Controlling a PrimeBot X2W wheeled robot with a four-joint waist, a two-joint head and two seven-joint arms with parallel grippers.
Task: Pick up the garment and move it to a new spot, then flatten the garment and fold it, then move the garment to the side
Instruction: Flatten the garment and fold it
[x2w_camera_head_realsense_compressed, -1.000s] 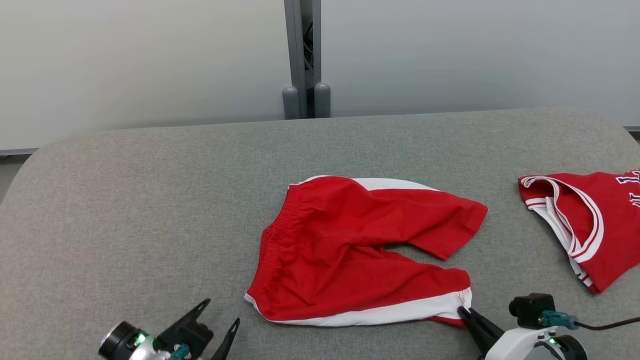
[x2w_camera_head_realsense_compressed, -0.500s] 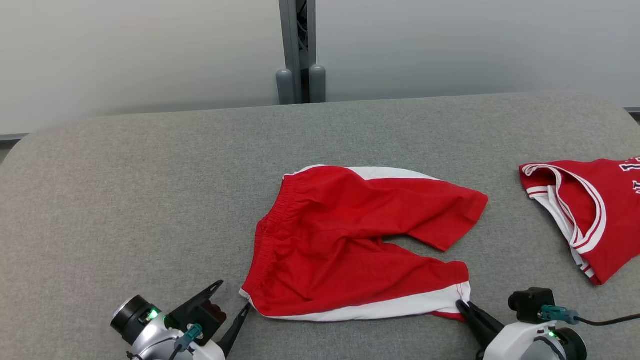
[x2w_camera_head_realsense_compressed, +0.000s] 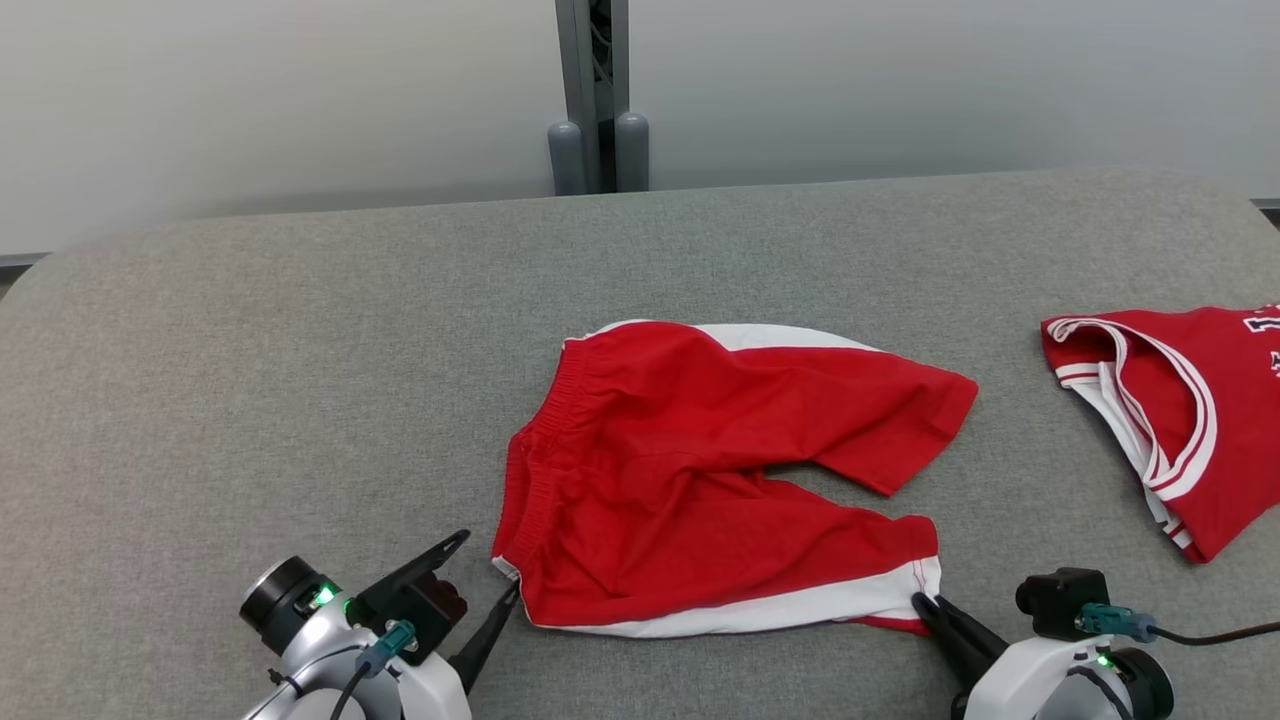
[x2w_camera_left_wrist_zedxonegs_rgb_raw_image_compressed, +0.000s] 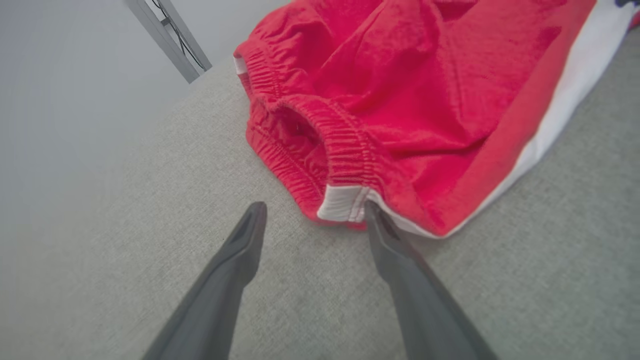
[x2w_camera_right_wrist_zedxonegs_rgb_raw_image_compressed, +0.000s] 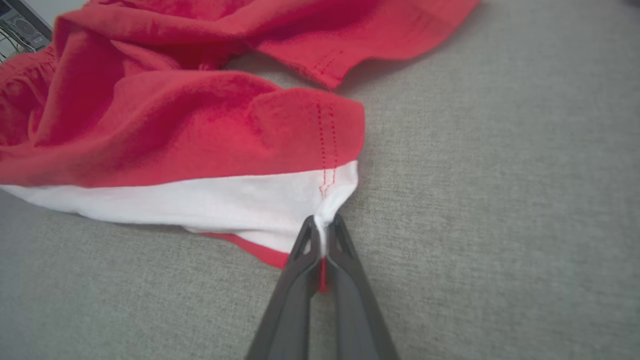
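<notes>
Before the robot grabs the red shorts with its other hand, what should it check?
1. That the right gripper is shut on the shorts at the leg hem: ok.
2. That the left gripper is open: ok.
3. That the waistband corner sits between the left fingers: not ok, it lies just past their tips.
4. That the shorts lie flat: not ok, wrinkled.
5. That the jersey is apart from the shorts: ok.

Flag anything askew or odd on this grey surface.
The red shorts lie rumpled, not flat: legs splayed apart, waistband bunched and gaping. The near hem corner is puckered where the right gripper pinches it.
</notes>
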